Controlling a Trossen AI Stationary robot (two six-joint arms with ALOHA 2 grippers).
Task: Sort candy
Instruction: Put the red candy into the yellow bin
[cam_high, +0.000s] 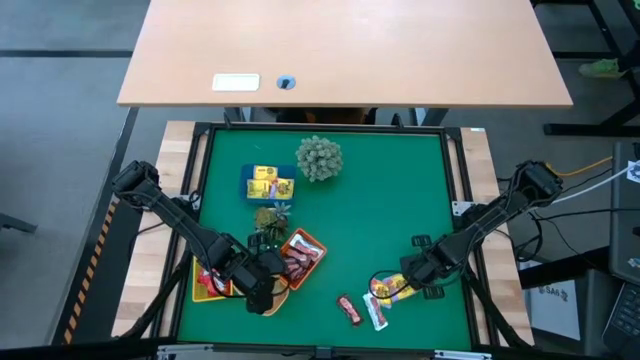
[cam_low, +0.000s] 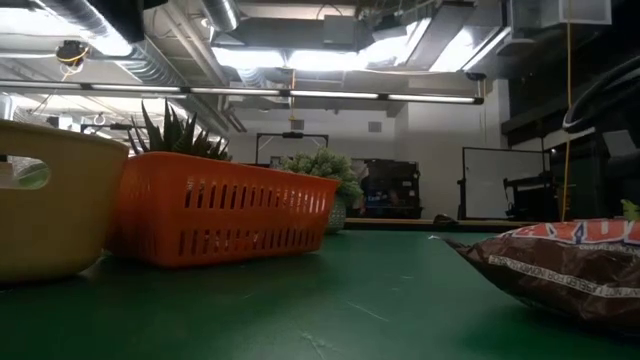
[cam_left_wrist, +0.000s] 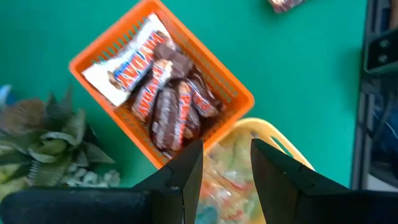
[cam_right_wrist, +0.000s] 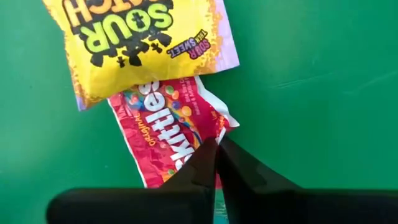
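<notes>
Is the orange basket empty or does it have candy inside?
Not empty. The orange basket holds several brown bars piled together, seen from the left wrist.

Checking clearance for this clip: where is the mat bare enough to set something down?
Bare green mat runs from the plant ball to the right edge, above the right hand. Crowded: the near-left corner, with the orange tray, left hand, and loose candy beside the right hand.

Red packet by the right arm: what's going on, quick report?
Right gripper fingers shut on the red packet. Yellow packet overlaps its far end. Left gripper open above the yellow tray, beside the orange tray.
</notes>
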